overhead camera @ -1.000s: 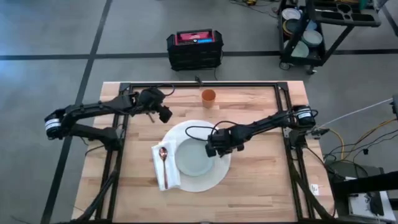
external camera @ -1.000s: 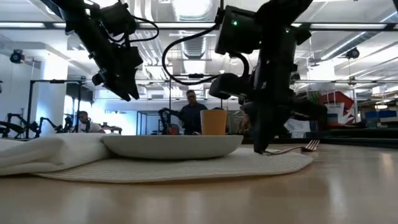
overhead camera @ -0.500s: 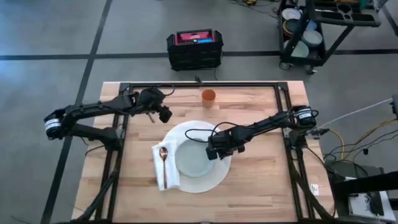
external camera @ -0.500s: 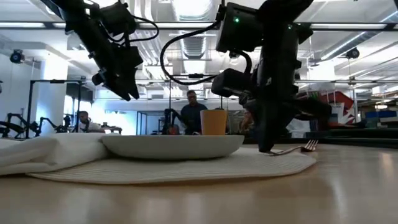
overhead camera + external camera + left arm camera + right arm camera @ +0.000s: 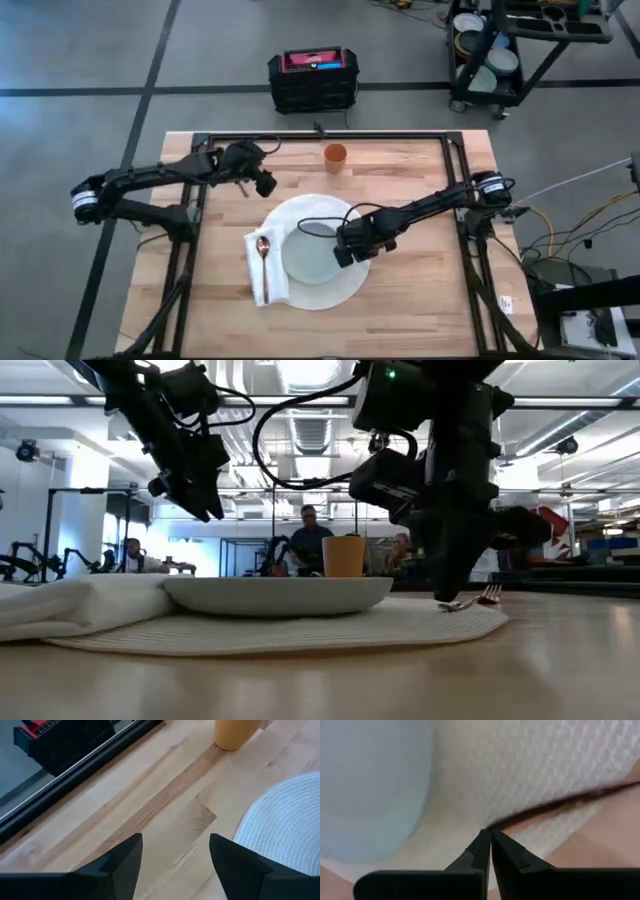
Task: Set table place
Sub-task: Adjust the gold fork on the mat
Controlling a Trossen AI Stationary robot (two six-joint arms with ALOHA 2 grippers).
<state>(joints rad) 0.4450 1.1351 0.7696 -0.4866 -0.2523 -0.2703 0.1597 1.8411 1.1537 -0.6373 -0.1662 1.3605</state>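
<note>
Butcher-block table [image 5: 420, 290], busy lab behind. White mat [image 5: 345, 290] sits mid-tabletop, grey-green plate [image 5: 310, 255] on it, napkin [image 5: 272, 285] plus spoon [image 5: 262, 250] on mat's left-edge side, orange cup [image 5: 335, 156] near far edge. My right claw [image 5: 344, 254] low over mat's right rim, just beside plate, tips pressed together, pinching fork [image 5: 478, 598] as far as I can tell. Fork pokes out toward table's right edge, handle running back under claw. Left claw [image 5: 268, 186] spread, parked up near far-left corner, so right arm clearly nearer. Guessing fork goes down right of plate.
</note>
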